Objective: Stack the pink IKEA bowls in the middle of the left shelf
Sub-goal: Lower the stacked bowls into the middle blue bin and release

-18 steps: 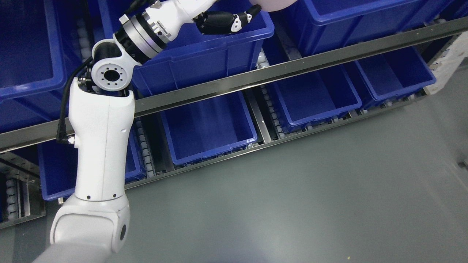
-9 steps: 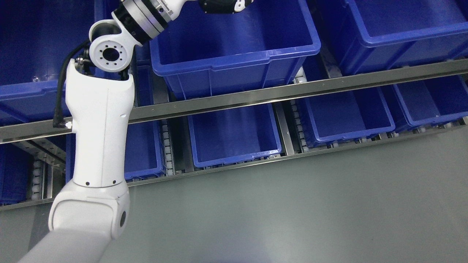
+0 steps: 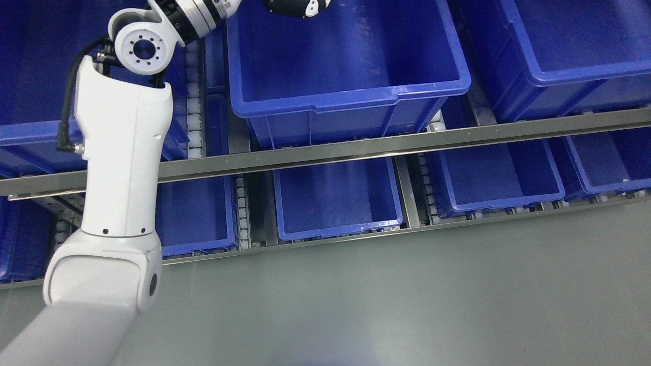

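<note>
The left arm (image 3: 122,168) reaches up from the lower left, its forearm running past the steel rail (image 3: 356,147) and the wrist bending toward the top edge. Only a dark sliver of the left hand (image 3: 292,6) shows there, above the big blue bin (image 3: 346,96) on the upper level, and most of it is cut off by the frame, so whether it is spread, curled or pinching something cannot be told. No pink bowl is in view anywhere: the upper bin shows only bare blue floor, and the smaller bins (image 3: 335,203) on the level below look empty too. If the hand carries a bowl, it is out of sight above the frame. As a judgement, such a bowl is likely light, rigid plastic with a smooth, somewhat slippery wall, not fragile but quick to skate out of a loose hold. The rim looks like the sensible place to take it, a thumb inside and fingers under the lip, keeping it level so it nests cleanly. The right arm does not show.
</note>
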Robot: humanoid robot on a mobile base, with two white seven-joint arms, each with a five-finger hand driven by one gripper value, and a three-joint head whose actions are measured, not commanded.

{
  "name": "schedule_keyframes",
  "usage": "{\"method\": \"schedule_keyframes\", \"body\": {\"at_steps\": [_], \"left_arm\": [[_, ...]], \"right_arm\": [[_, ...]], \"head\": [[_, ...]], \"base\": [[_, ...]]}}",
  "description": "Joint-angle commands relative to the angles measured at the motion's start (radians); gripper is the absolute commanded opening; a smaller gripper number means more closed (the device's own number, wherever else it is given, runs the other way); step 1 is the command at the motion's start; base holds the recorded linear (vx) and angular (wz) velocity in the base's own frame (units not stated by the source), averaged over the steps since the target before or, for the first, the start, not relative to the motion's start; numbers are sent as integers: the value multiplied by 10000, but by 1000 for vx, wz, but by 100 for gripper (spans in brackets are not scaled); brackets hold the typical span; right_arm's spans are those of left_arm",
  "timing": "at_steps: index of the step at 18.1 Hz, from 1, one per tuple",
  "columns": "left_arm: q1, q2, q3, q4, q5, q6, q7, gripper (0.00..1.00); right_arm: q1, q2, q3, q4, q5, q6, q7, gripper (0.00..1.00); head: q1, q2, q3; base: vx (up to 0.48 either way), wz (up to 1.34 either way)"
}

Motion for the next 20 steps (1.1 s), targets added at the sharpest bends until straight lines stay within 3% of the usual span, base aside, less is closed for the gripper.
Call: {"method": "schedule_keyframes", "body": {"at_steps": [1,4,11,15,18,20], "left_arm": [[-355,325,-951,2260,-538,15,-220,5],[-509,385,-1029,2308,-801,490,-220,8],[-263,294,-876,2293,-801,537,-36,16],[-309,49,-861,2293,-786,904,881,57],[-279,-105,-342,2247,-679,935,1451,72],[-202,-545,896,2231,-633,1179,2077,88]], "right_arm": [[1,-175,-107,0,77,6,-25,100],[1,-175,-107,0,77,6,-25,100],[1,-175,-107,0,77,6,-41,100],[1,-175,-107,0,77,6,-41,100],[1,-175,-107,0,77,6,-25,100],[1,-175,-107,0,77,6,-41,100]], "head": [[0,0,0],[0,0,0],[0,0,0],[0,0,0],[0,0,0],[0,0,0]], "base": [[32,0],[27,0],[5,0],[0,0],[0,0],[12,0]]}}
